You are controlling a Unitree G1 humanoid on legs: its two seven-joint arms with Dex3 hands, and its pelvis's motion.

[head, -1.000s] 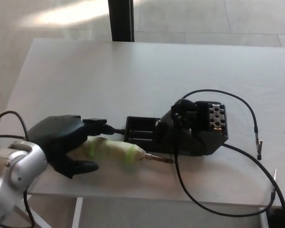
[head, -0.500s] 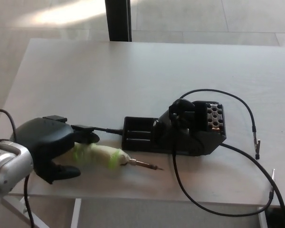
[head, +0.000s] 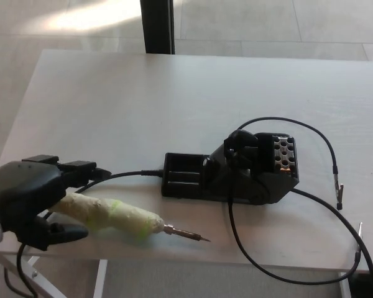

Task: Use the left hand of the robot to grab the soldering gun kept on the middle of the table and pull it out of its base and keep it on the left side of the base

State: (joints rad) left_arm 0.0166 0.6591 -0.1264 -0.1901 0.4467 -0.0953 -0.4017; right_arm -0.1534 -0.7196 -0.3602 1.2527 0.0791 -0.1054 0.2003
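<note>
Over the last second the left hand (head: 28,198) has drawn the soldering gun (head: 121,216) clear of the base (head: 230,174) and carried it toward eight o'clock, so its tip now points past the base from a short way off instead of lying beside it. The fingers (head: 62,231) are open around the rear of the pale green handle, and the gun lies low along the table (head: 143,99) near its six o'clock edge. The pull-out looks done; what remains is probably drawing the hand away from the gun.

The left hand (head: 26,198) has drawn the soldering gun (head: 112,214) farther left — clear of the base (head: 236,174).
</note>
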